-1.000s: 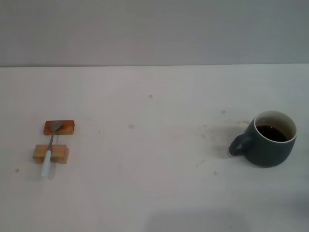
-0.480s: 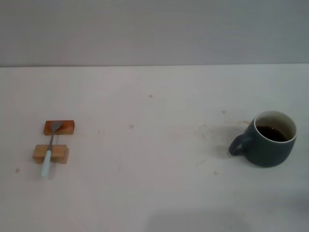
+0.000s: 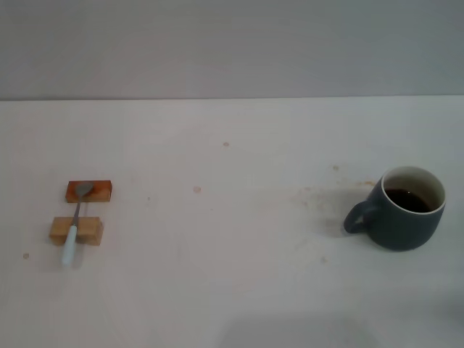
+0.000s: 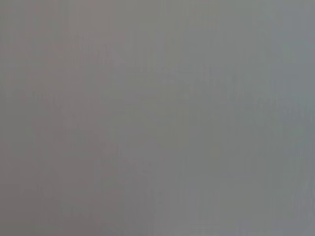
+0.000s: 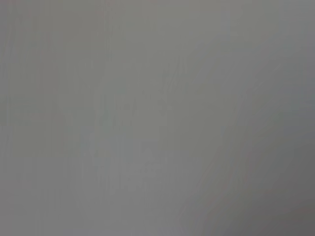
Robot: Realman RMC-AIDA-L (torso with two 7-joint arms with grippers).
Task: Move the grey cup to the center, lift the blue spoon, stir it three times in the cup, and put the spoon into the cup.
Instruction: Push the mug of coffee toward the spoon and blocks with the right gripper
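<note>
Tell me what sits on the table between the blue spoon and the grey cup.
Nothing stands there: in the head view the table is bare between the blue spoon, lying across two wooden blocks, and the grey cup, apart from faint stains.

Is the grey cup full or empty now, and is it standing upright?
Upright and not empty: the cup stands on its base on the table, mouth up, with dark liquid inside, well below the rim.

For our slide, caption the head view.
Grey cup at right; blue spoon bridging two wooden blocks at left.
</note>
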